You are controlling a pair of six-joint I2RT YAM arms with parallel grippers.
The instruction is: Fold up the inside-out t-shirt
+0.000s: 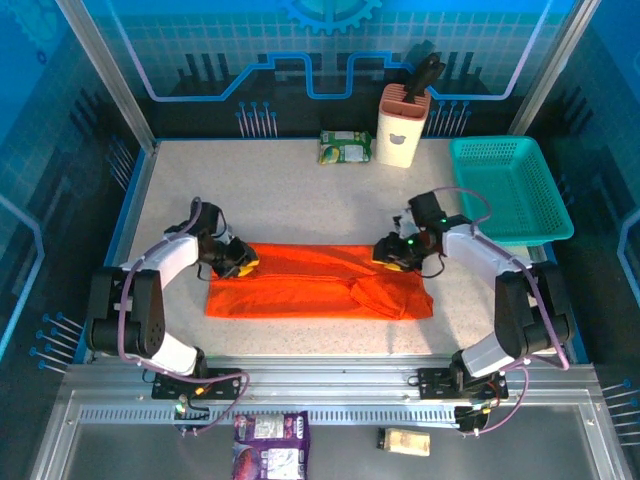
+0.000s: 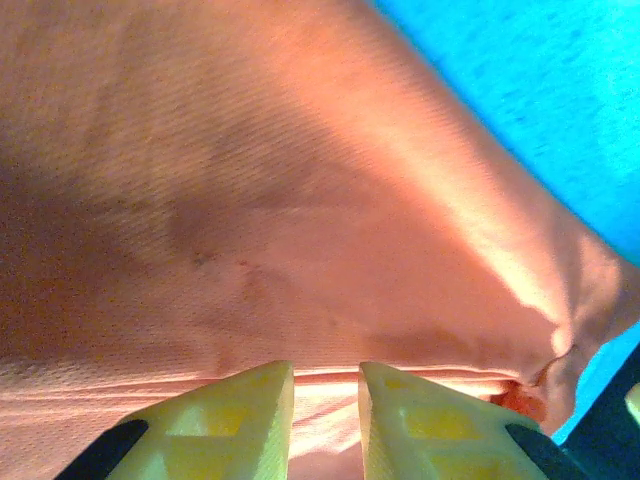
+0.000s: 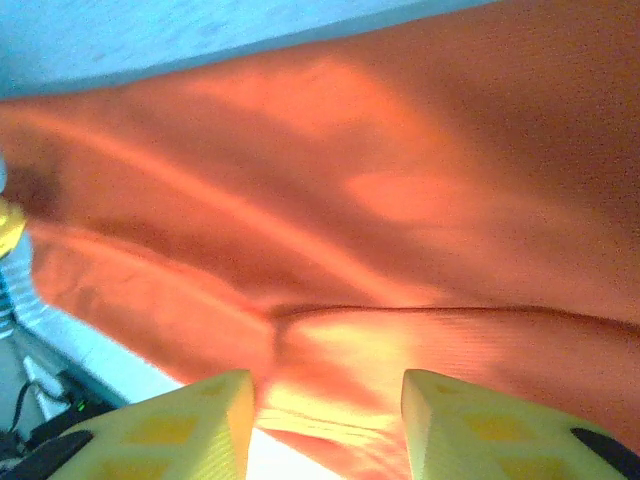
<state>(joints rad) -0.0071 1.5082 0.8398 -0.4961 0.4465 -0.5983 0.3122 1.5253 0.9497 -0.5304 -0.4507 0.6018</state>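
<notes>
Cloth of the orange t-shirt (image 1: 300,287) sits under the left tool (image 2: 325,368) and the right tool (image 3: 328,378), both part open and empty.

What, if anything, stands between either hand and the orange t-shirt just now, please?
Nothing visible does. The left hand and the right hand both sit at the far edge of the t-shirt, and each wrist view has orange cloth right at the fingers. The teal basket stands apart, off to the right.

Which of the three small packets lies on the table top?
The green packet, at the far edge beside the cream knife block; the purple packet and the tan packet lie lower, on the grey metal shelf.
</notes>
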